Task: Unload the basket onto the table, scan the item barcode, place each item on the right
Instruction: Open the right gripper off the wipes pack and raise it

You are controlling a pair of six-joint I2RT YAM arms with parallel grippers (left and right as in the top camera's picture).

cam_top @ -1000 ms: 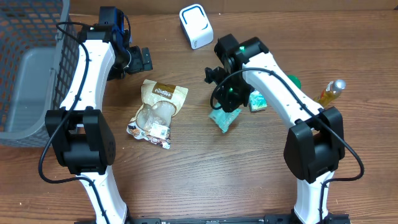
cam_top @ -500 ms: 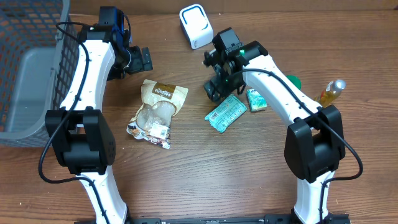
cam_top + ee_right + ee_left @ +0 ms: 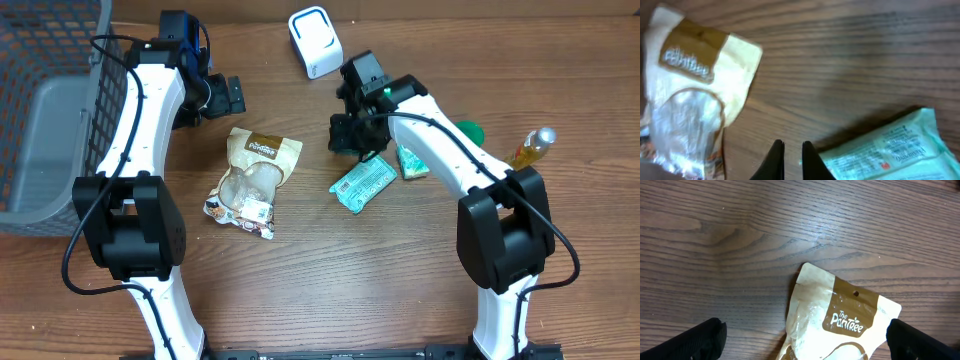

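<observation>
Scan seems not done yet: teal packet lies on worktop apart from white scanner, right hand pinched shut, empty, by its edge, left hand wide over beige pouch.

Right wrist view, soft throughout. The teal packet runs off the right and bottom edges; print unreadable, cannot tell whether a barcode faces up. The snack pouch is cut by the left edge, lettering smeared. Finger bases of the right gripper are lost below the frame.

Left wrist view: the snack pouch is cut off at the bottom. The left gripper shows only as two dark tips in the bottom corners.

Overhead: basket cropped left and top. Green object and small teal box sit partly behind the right arm. Bottle label too small to read.
</observation>
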